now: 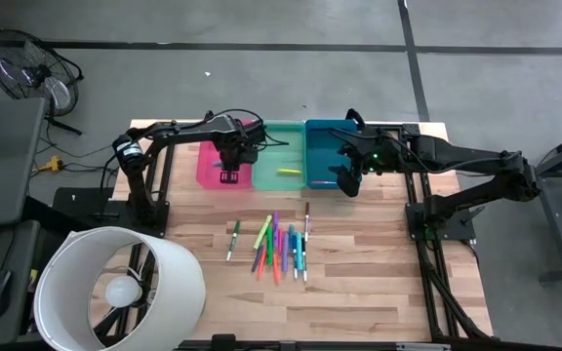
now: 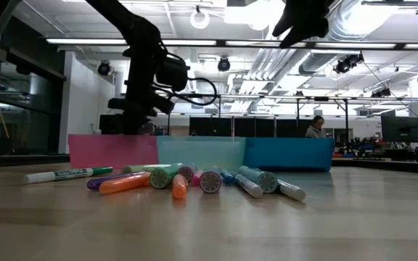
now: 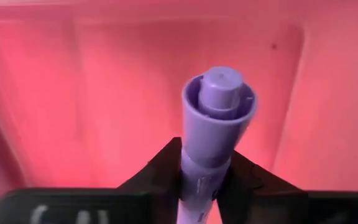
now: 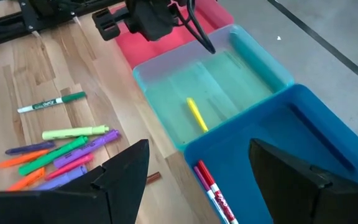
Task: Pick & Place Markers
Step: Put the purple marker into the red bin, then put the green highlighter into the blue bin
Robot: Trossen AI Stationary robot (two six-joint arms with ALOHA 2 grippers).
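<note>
Markers [image 1: 279,249], thin plastic ones in mixed colours, lie heaped nearest on the wooden plank desk [image 1: 359,292]. Behind, left gripper [image 1: 229,174] hangs over the pink rectangular plastic bin [image 1: 208,166], fingers pinching a purple marker [image 3: 213,134], probably to drop it. Right gripper [image 1: 347,181], fingers spread, waits over the blue bin [image 1: 325,156]. Workshop beyond.
</note>
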